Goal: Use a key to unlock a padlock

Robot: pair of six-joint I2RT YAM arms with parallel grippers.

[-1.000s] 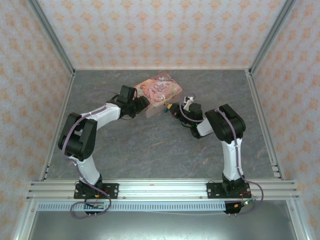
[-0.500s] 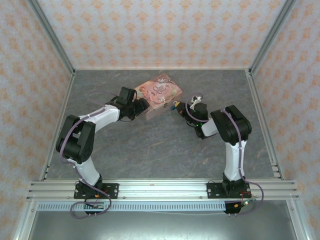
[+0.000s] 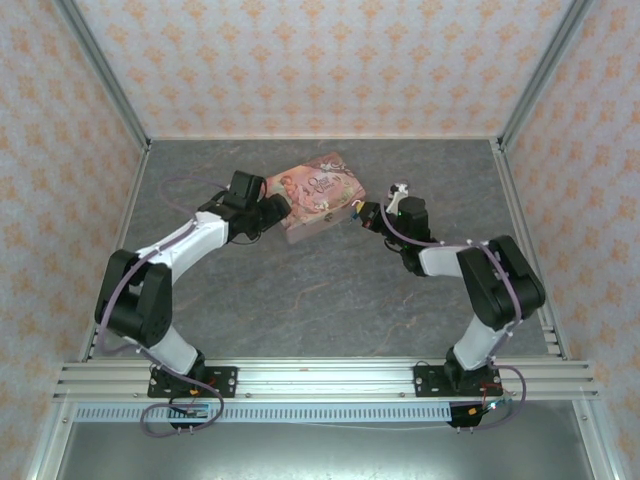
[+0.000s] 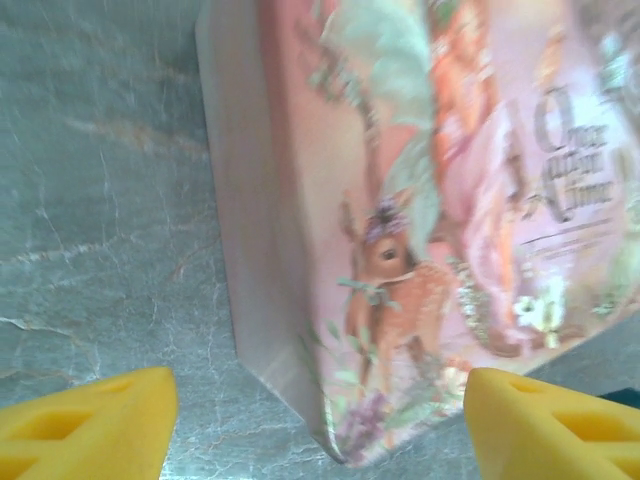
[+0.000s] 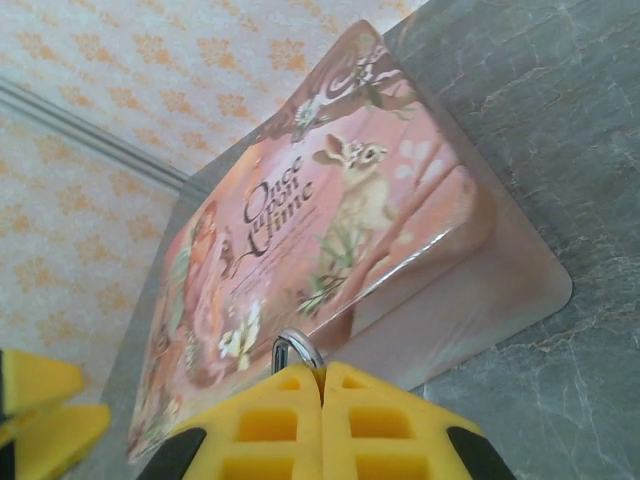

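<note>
Two grippers flank the pink box (image 3: 318,188) from above: left gripper (image 3: 266,207) at its end, right gripper (image 3: 363,212) at its front wall. Left wrist: fingers (image 4: 80,420) spread wide, a box corner between them. Right wrist: fingers (image 5: 270,420) pressed together, a metal loop (image 5: 297,350) at their tips, probably the padlock's shackle. It looks tiny, light and free-swinging; I'd steady its body.

Tiny padlock (image 5: 297,350), silvery shackle against pink box (image 5: 330,230) (body hidden)

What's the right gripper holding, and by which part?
The right gripper pinches what looks like the small padlock; its silvery shackle pokes out above the shut jaws, the rest hidden.
</note>
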